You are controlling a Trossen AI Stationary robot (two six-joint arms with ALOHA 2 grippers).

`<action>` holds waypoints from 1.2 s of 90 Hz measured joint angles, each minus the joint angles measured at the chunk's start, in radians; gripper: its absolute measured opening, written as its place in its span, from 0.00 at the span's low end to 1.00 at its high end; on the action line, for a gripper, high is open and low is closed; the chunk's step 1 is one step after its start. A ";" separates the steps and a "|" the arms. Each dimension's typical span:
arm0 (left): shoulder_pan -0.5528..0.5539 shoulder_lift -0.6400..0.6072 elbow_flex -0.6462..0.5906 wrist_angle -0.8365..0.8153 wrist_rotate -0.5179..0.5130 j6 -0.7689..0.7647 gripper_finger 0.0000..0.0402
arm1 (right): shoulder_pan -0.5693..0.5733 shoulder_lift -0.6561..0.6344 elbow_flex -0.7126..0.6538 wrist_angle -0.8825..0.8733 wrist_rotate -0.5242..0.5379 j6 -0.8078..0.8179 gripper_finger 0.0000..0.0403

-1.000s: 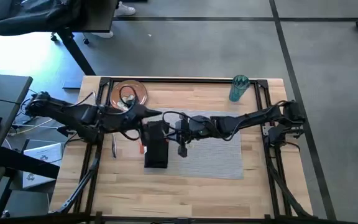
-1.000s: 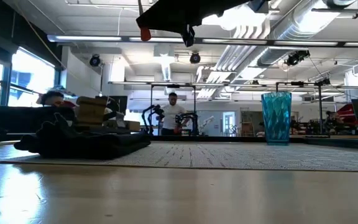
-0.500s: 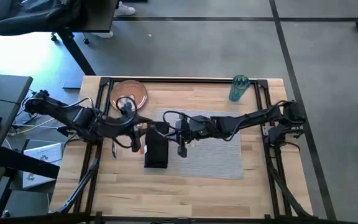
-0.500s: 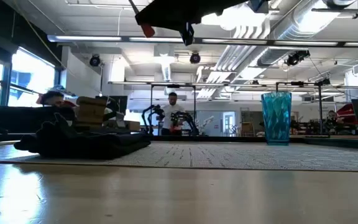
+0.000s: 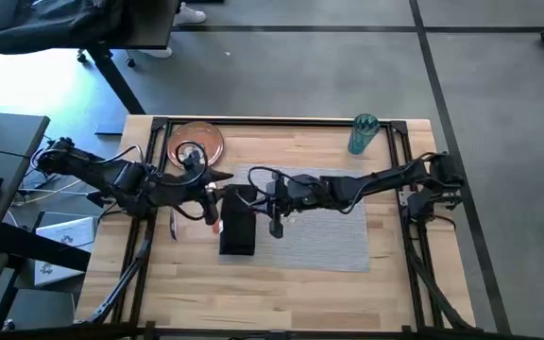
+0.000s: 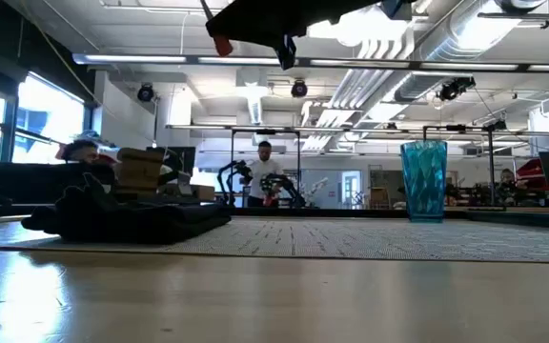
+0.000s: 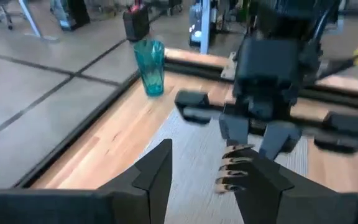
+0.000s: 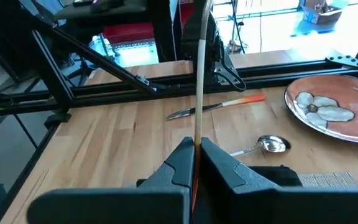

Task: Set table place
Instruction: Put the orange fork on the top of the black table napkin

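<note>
No text, label, brand, number or sign could be read on anything in these views, whether on the table or beyond.

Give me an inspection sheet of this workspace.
surface: light wood table.
job's things: placemat, napkin at its left edge; plate and cup at the far edge; knife and spoon on the wood.
clutter: nothing seen.
grippers: left gripper open, empty; right gripper shut on a fork above the placemat.
cables: cable loop over the plate.
surroundings: person far behind.
</note>
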State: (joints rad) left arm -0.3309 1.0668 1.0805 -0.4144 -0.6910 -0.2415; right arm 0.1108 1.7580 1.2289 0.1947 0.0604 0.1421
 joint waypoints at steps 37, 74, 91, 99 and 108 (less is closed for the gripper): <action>0.022 -0.075 0.100 0.045 -0.082 0.198 0.35 | 0.000 0.002 0.000 -0.006 0.010 -0.003 0.00; -0.071 -0.214 0.040 -0.525 -0.036 -0.300 0.45 | 0.000 0.002 0.000 0.008 0.015 -0.003 0.00; -0.125 -0.196 -0.140 -0.289 0.026 -0.285 0.45 | 0.000 0.002 0.000 0.059 0.018 0.003 0.00; -0.131 -0.180 -0.211 -0.095 0.007 -0.225 0.45 | 0.000 0.002 0.000 0.070 0.018 0.011 0.00; -0.130 -0.165 -0.273 0.110 -0.016 -0.142 0.45 | 0.000 0.002 0.000 0.070 0.018 0.015 0.00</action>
State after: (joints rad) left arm -0.4614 0.9017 0.8074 -0.3044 -0.7071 -0.3833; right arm 0.1112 1.7596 1.2293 0.2645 0.0785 0.1575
